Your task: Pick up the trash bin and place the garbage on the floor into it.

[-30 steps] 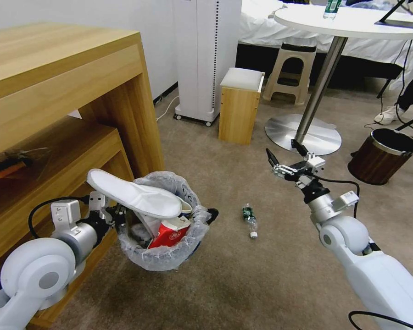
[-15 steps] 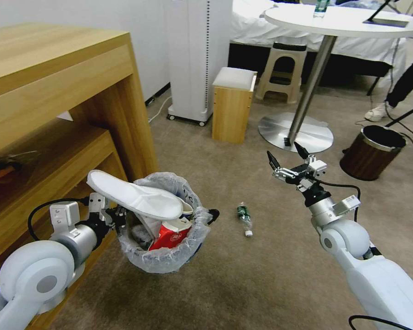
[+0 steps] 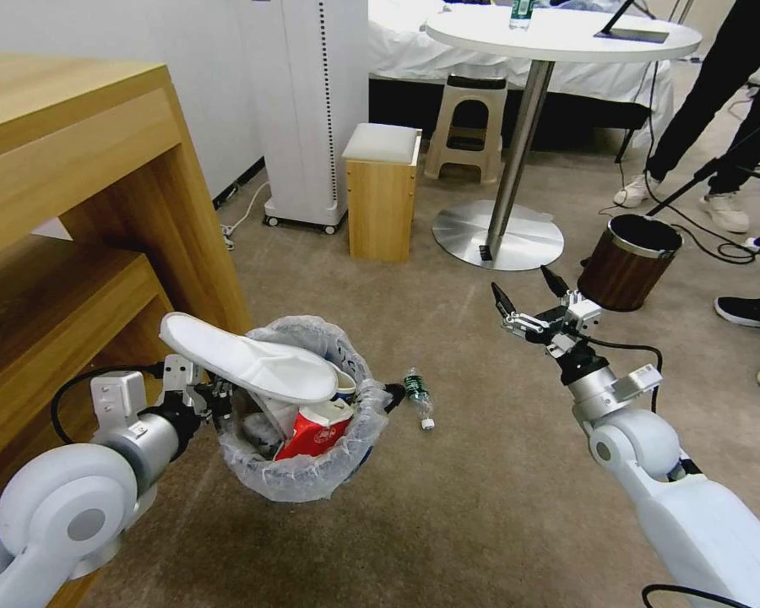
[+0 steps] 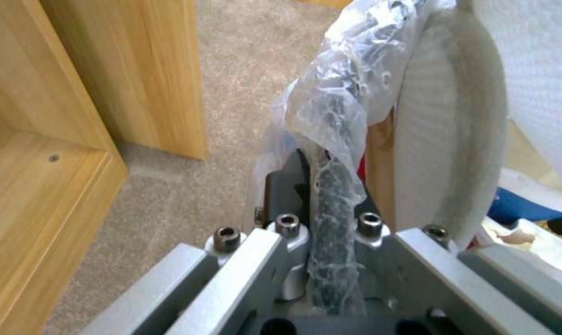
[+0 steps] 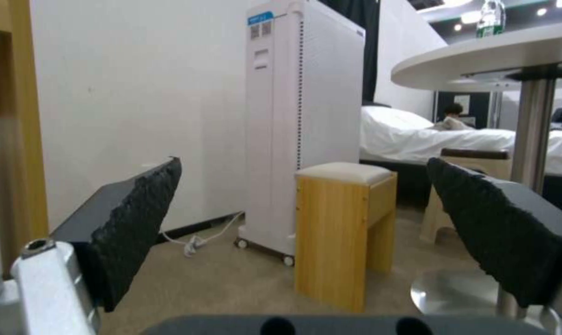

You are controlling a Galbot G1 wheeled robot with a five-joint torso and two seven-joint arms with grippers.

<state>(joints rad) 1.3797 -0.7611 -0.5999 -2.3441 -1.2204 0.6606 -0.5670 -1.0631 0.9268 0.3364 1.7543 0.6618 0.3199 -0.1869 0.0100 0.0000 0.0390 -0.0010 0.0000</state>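
Note:
The trash bin [image 3: 300, 460], lined with a crinkled white bag, hangs above the floor [image 3: 481, 498] at the lower left. My left gripper [image 3: 219, 397] is shut on its rim. The left wrist view shows the bagged rim [image 4: 334, 209] clamped between the fingers [image 4: 281, 186]. Garbage fills the bin: a white slipper [image 3: 245, 359] lies across the top and a red wrapper [image 3: 317, 431] sits beneath it. A small bottle [image 3: 418, 397] lies on the carpet just right of the bin. My right gripper [image 3: 528, 295] hovers open in the air, well above and right of the bottle, with nothing between its pads [image 5: 138, 223].
A wooden desk [image 3: 84, 160] stands close on the left. Ahead are a white tower unit [image 3: 308, 110], a small wooden stool [image 3: 382, 190] and a round table's metal base [image 3: 498, 236]. A brown wood-grain bin [image 3: 629, 262] and people's legs and cables are at the right.
The whole picture has shifted left, so the camera has turned right. Both arms keep their pose. The bottle now lies closer to the held bin.

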